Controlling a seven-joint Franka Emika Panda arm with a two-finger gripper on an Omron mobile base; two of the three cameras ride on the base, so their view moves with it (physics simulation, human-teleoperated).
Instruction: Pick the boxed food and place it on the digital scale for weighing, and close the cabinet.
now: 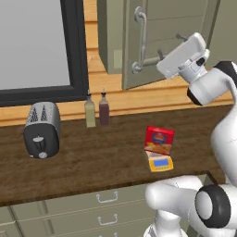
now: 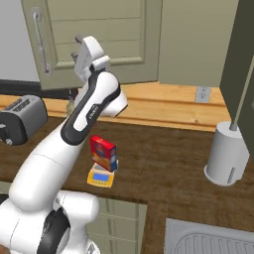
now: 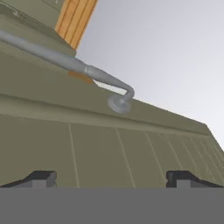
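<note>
Fingers [image 3: 41, 178] spread wide and empty, facing the panelled cabinet door [image 3: 109, 144] just below its metal handle [image 3: 87, 72]. The boxed food [image 1: 159, 140] already sits on the digital scale [image 1: 160, 163] on the counter [image 1: 92, 157], well below that door. So it's the closing step, and next comes a steady push to swing the door shut.

White glossy arm segments, dark grey joint rings, black lettering on forearm, small dark end effector [image 3: 111, 178] fingertips.
</note>
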